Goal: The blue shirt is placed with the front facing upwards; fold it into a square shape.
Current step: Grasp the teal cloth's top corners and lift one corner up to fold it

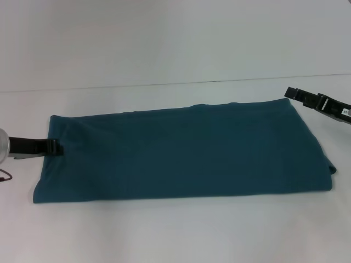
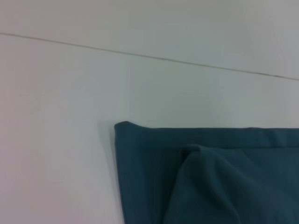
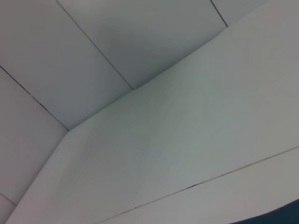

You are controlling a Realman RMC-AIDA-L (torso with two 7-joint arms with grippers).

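The blue shirt (image 1: pixel 181 150) lies on the white table (image 1: pixel 175 235) as a long, flat teal rectangle running left to right; no print or neck shows. My left gripper (image 1: pixel 55 147) is low at the shirt's left edge, touching or just over the cloth. The left wrist view shows a shirt corner (image 2: pixel 140 140) with a hem band and a soft fold over it. My right gripper (image 1: pixel 299 94) hangs just off the shirt's far right corner, holding no cloth. A sliver of the shirt (image 3: pixel 282 215) shows in the right wrist view.
The table's far edge meets a pale wall (image 1: pixel 175 38) behind the shirt. Bare white tabletop lies in front of the shirt and on both sides. A thin red cable (image 1: pixel 5 175) hangs by my left arm.
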